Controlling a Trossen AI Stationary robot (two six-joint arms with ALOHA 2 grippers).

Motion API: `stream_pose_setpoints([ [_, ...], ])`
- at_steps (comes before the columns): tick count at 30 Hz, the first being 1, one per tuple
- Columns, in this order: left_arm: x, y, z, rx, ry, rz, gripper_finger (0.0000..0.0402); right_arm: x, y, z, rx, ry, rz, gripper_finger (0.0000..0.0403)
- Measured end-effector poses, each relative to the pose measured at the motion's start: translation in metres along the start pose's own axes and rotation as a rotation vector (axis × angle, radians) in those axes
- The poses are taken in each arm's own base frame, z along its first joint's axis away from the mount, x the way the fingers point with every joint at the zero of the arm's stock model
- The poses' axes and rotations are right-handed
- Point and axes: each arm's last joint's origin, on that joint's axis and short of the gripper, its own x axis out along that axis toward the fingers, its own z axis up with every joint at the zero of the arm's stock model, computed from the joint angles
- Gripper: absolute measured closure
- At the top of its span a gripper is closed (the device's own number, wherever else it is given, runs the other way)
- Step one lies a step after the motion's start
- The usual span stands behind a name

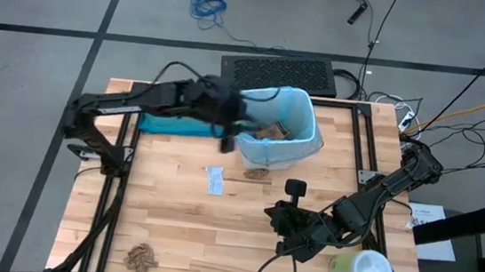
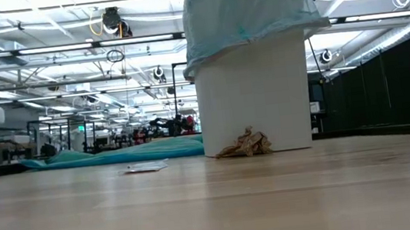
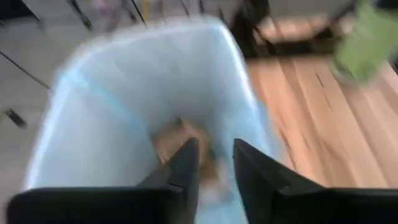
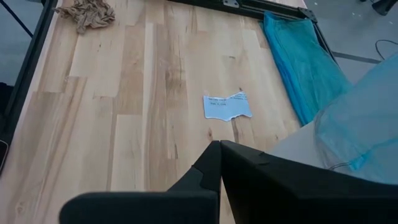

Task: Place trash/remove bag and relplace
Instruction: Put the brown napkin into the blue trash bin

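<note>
The left gripper point(image 1: 228, 133) hangs over the rim of the white plastic bin point(image 2: 253, 98) lined with the thin light-blue bag point(image 1: 292, 105), its fingers point(image 3: 186, 168) slightly parted and empty, apparently so a brown paper wad point(image 3: 180, 140) can drop inside. More wads point(image 1: 257, 173) lie on the wooden desk point(image 1: 172, 219). The right gripper point(image 1: 291, 219) waits well above the desk, fingers pressed together.

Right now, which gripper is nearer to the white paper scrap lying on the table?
Right. The left gripper hangs over the lined bin's rim, beyond the white paper scrap. The right gripper hangs above the table closer to the scrap, toward the near right side.
</note>
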Motion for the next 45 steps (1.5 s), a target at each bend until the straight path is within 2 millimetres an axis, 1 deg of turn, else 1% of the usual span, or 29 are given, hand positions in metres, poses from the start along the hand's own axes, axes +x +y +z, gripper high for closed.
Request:
stream_pose_setpoints([
  [3,-0.025,-0.027,-0.016,0.012,0.199,-0.1,0.0377,0.0,0.0,0.0,-0.001,-0.001,0.0,0.0403],
  [4,-0.034,-0.036,-0.021,0.004,0.263,-0.132,0.0389,0.0,0.0,0.0,-0.001,-0.001,-0.001,0.0403],
  [7,-0.054,-0.068,-0.035,-0.027,0.443,-0.216,0.0396,0.0,0.0,0.0,-0.002,-0.001,-0.001,0.0403],
  [10,-0.066,-0.103,-0.043,-0.022,0.565,-0.283,0.04,0.0,0.0,0.0,-0.001,-0.002,-0.003,0.0403],
  [12,-0.068,-0.126,-0.05,-0.023,0.623,-0.316,0.04,0.0,0.001,0.001,0.005,-0.011,-0.004,0.0403],
  [15,-0.068,-0.16,-0.069,-0.04,0.72,-0.336,0.04,0.0,0.001,0.001,0.01,-0.016,-0.001,0.0403],
  [19,-0.066,-0.199,-0.111,-0.062,0.897,-0.307,0.0401,0.0,0.001,0.001,0.009,-0.015,-0.001,0.0403],
  [21,-0.065,-0.218,-0.133,-0.074,0.972,-0.334,0.0401,0.0,0.001,0.001,0.008,-0.015,-0.001,0.0403],
  [23,-0.063,-0.237,-0.152,-0.092,0.99,-0.387,0.0401,0.0,0.001,0.001,0.008,-0.013,0.002,0.0403],
  [27,-0.058,-0.272,-0.181,-0.165,0.938,-0.519,0.0401,0.0,0.001,0.001,0.009,-0.013,0.003,0.0403],
  [31,-0.054,-0.292,-0.211,-0.277,0.926,-0.557,0.0401,0.0,0.001,0.001,0.01,-0.014,0.005,0.0403],
  [35,-0.05,-0.302,-0.235,-0.359,0.918,-0.577,0.0401,0.0,0.001,0.002,0.015,-0.019,0.008,0.0403],
  [40,-0.037,-0.309,-0.255,-0.369,0.931,-0.548,0.0401,0.0,0.001,0.002,0.015,-0.017,0.011,0.0403],
  [45,-0.02,-0.317,-0.271,-0.291,0.952,-0.521,0.0401,0.0,0.001,0.002,0.015,-0.017,0.012,0.0403],
])
